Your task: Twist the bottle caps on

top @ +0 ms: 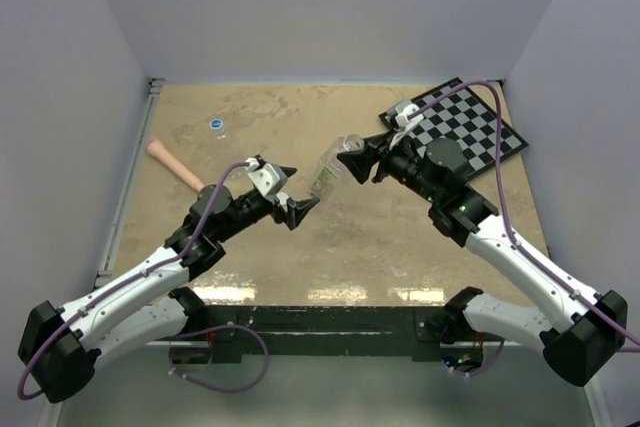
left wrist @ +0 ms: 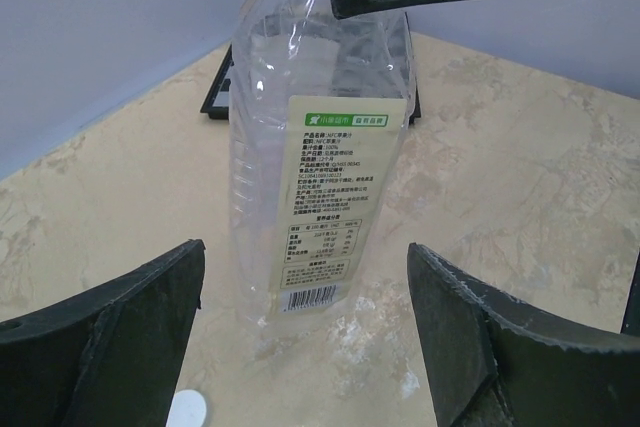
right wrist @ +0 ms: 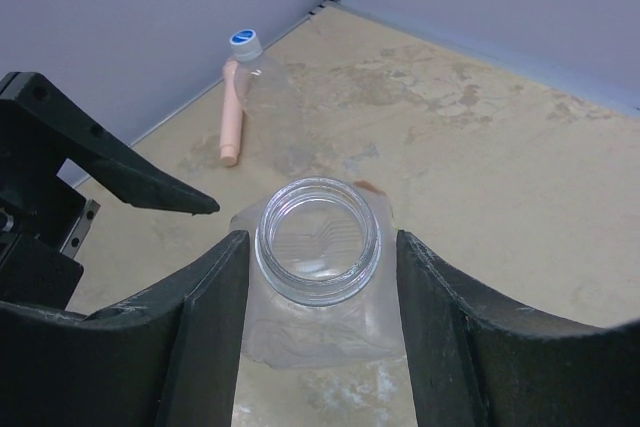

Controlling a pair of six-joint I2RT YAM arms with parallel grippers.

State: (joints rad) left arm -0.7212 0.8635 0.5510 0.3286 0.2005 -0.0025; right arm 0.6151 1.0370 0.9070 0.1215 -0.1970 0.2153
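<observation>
Top external view: large bottle (top: pixel 333 171) at mid-table, long axis tilted, base down toward the near left, open mouth up toward the far right, shoulder clamped between the fingers of the right gripper (top: pixel 360 158), closed only as far as the plastic allows. Left gripper (top: pixel 297 193) just near-left of the base, jaws spread wide, holding nothing, clear of the bottle. Small bottle (top: pixel 219 130) at far left with the blue cap (top: pixel 217 124) on it, close to the pink stick (top: pixel 176 166); checkerboard (top: pixel 462 129) at far right. Only in the left wrist view: printed label (left wrist: pixel 345 207) facing the camera, and the white cap (left wrist: pixel 187 409) lying on the table (left wrist: pixel 520 177) between the spread fingers. Only in the right wrist view: straight down into the uncapped mouth, rim bare
</observation>
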